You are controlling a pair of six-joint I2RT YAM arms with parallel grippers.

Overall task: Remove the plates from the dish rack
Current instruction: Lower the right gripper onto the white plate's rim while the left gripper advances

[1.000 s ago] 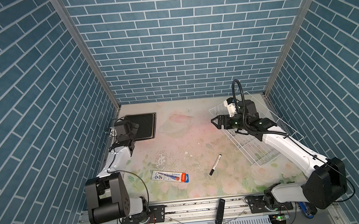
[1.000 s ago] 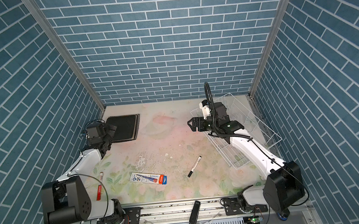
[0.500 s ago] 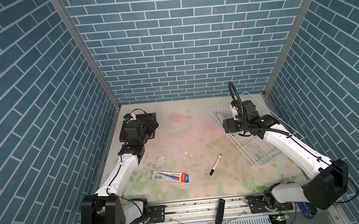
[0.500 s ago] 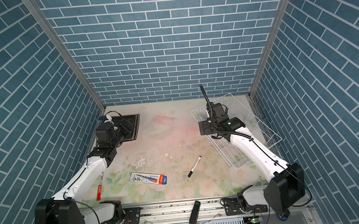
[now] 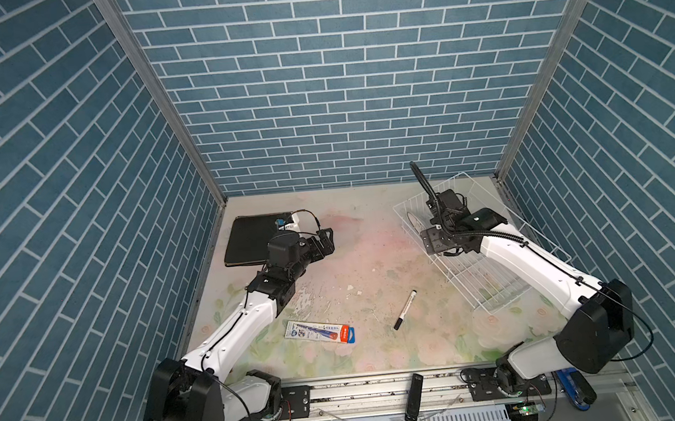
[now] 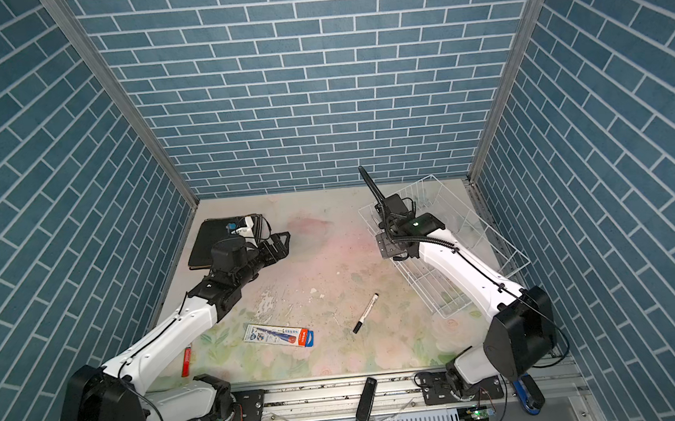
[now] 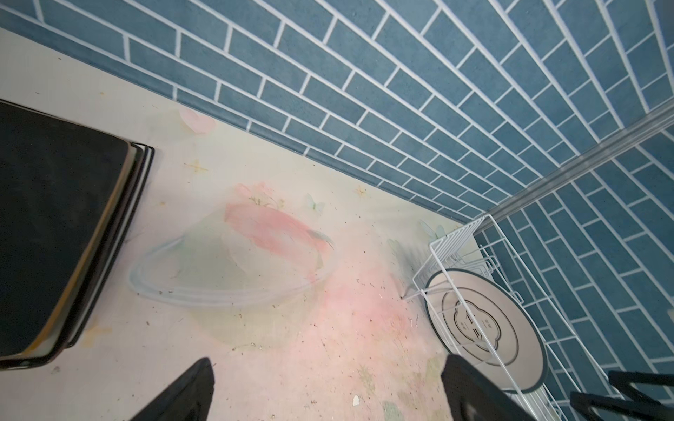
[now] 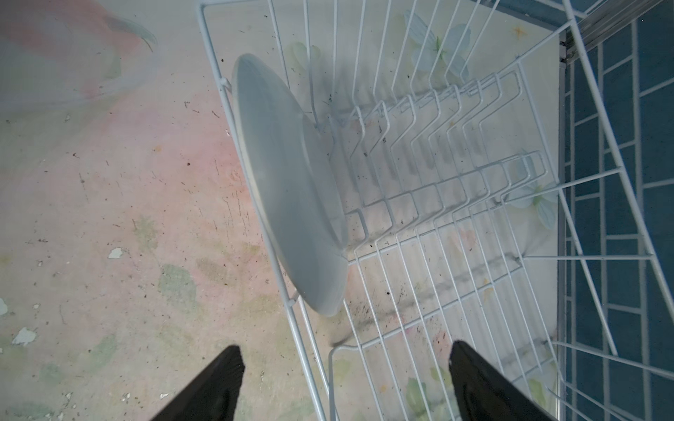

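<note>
A booth of blue brick-patterned walls encloses a pale floral worktop (image 5: 365,259). In both top views a stack of plates (image 5: 246,240) (image 6: 209,243), a glossy black one uppermost, is seen lying flat at the far left of the worktop. The dish rack (image 5: 488,286) (image 6: 438,290) is set along the right side. The left gripper (image 5: 326,241) is held near the stack and turned towards the middle of the worktop. It is spread wide and nothing is gripped. The right gripper (image 5: 434,244) is held over the rack's far left corner. A marker (image 5: 405,309) and a flat printed packet (image 5: 319,332) are seen lying apart on the nearer half of the worktop.

In the left wrist view, several rims are made out beneath the black plate of the stack (image 7: 54,237). The round plate (image 7: 485,324), white with a dark rim and a centre emblem, is seen standing inside the rack (image 7: 456,240), close behind its end wires. Only bare worktop is seen between the fingers (image 7: 182,393) of the left gripper.

In the right wrist view, the round plate (image 8: 288,189) is shown edge-on, at the end of the rack and against the first prongs (image 8: 412,120). The other slots are seen unfilled. The fingers (image 8: 474,382) of the right gripper are spread wide and short of the plate, and nothing is grasped.
</note>
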